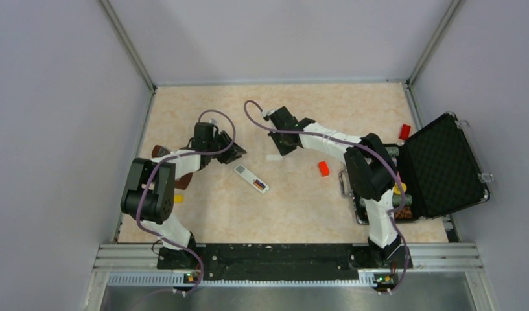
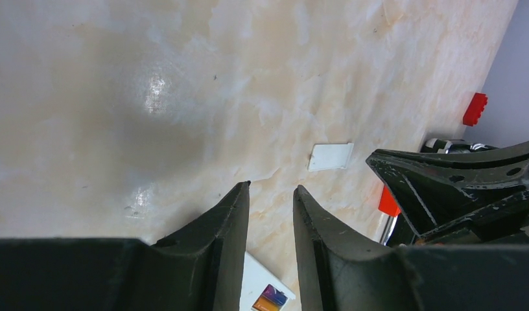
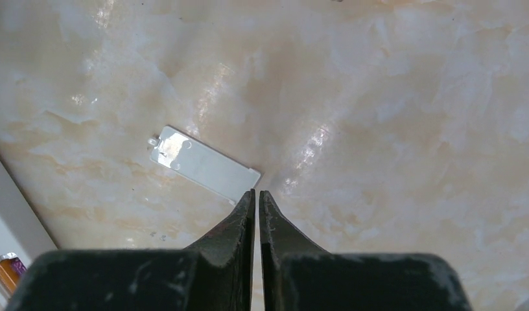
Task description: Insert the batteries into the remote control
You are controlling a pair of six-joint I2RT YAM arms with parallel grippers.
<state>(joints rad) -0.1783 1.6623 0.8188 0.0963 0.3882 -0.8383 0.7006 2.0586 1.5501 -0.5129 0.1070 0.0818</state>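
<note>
The left gripper (image 2: 271,188) hangs over the pale marbled beige tabletop (image 1: 203,220) with its jaws partly apart and nothing between them. Just below its fingers in the left wrist view we see one end of the slim white rectangular plastic remote control (image 1: 249,175). It lies flat and diagonal near the middle of the table, between the two arms.

The two tiny cylindrical batteries (image 1: 259,185), one dark purple and one orange-brown, sit side by side in the open recess at the remote control's near end. (From above they read as little more than a dark and a reddish patch.)

The right gripper (image 3: 257,192) is all but closed, with only a sliver of light between its fingers, and it grips nothing. Its tips stand right at one corner of a small thin white rectangular plate (image 3: 203,165) that lies flat on the table just beyond the remote control. We cannot tell whether they touch it.

A chunky bright red block (image 1: 323,168) rests to the right of the plate. Farther right, a black foam-lined case (image 1: 443,165) stands open.
</note>
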